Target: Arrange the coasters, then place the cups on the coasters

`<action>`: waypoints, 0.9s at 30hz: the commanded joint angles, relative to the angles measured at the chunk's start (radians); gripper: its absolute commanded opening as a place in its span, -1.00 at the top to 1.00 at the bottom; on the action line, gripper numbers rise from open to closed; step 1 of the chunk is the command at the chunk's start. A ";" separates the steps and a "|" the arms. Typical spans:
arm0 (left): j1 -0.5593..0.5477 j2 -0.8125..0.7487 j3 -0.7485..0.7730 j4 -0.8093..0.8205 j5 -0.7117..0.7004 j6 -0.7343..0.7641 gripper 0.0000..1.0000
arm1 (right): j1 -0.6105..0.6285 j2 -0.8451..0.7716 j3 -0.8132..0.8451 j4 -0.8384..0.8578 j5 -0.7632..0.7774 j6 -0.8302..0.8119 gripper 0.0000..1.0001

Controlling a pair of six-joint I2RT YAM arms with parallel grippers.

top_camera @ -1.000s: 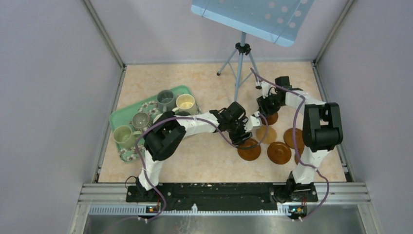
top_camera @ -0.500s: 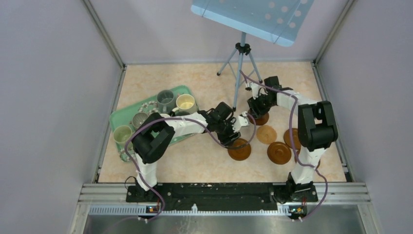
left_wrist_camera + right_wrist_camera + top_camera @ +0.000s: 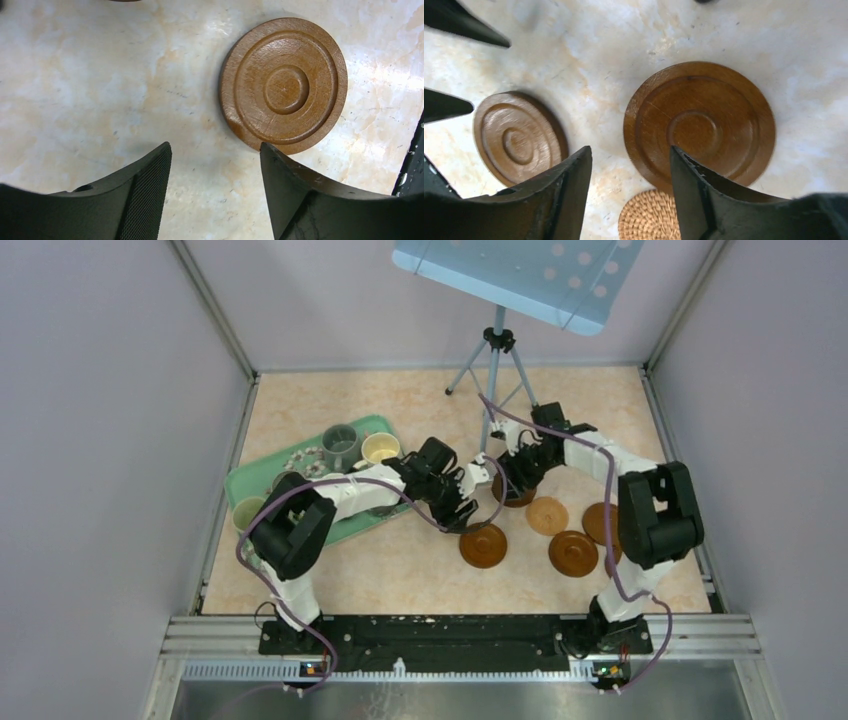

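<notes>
A brown coaster (image 3: 284, 85) lies flat on the table just ahead of my left gripper (image 3: 215, 150), which is open with bare table between its fingers. In the top view that coaster (image 3: 483, 545) sits beside the left gripper (image 3: 462, 515). My right gripper (image 3: 630, 152) is open over the near edge of a darker coaster (image 3: 699, 125); a lighter coaster (image 3: 519, 137) and a woven one (image 3: 649, 215) lie nearby. More coasters (image 3: 573, 553) rest to the right. Cups (image 3: 340, 440) stand on the green tray (image 3: 238, 488), some hidden by the left arm.
A tripod (image 3: 495, 370) with a blue perforated board stands at the back, just behind the right gripper (image 3: 508, 480). Walls close the table in on both sides. The two grippers are close together at mid-table.
Both arms swung left, carrying a coaster each leftward. Both grippers then opened, and the coasters now lie free on the table.
</notes>
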 commanded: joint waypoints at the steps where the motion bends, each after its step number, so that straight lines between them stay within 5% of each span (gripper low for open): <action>1: 0.014 -0.086 -0.016 0.048 0.048 -0.026 -0.46 | -0.037 -0.192 0.006 -0.025 -0.063 0.002 -0.22; 10: 0.012 -0.032 0.080 0.081 -0.001 -0.041 -0.61 | -0.161 -0.220 -0.091 -0.026 0.124 -0.035 -0.14; 27: 0.005 0.007 0.103 0.086 -0.003 -0.035 -0.67 | -0.175 -0.103 -0.194 0.095 0.273 -0.084 0.02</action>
